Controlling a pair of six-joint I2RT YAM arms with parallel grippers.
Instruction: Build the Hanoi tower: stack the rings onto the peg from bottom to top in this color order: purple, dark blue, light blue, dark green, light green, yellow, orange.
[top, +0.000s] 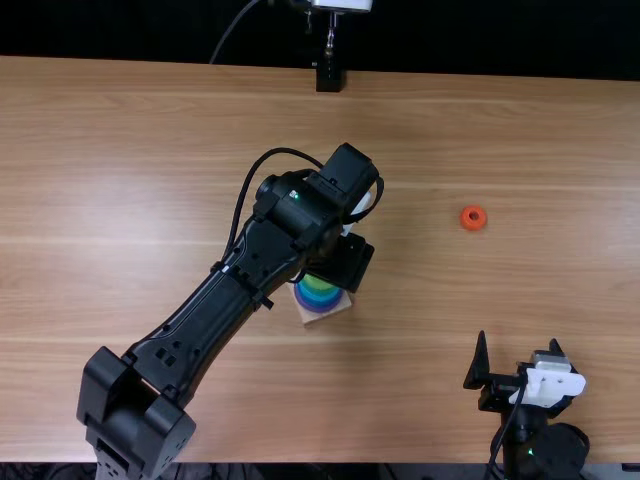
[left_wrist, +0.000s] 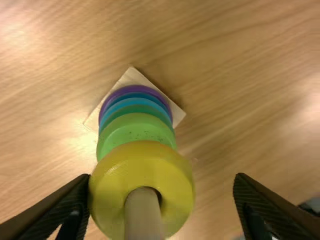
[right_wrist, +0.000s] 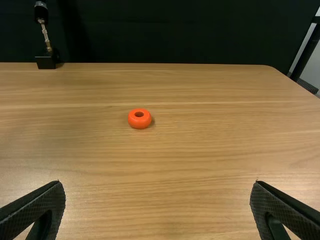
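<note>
Left tool (top: 345, 262), fingers parted, near yellow ring (left_wrist: 111, 187)

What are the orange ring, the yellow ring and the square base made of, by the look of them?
The orange ring looks like glossy plastic or painted wood: even colour, smooth rounded edges. The yellow ring could be either too, with a soft sheen on its smooth surface. The base seems to be bare wood, pale tan and fairly matte.

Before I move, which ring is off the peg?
The orange ring, lying flat on the table by itself. The yellow ring and the differently coloured rings below it are around the peg.
</note>
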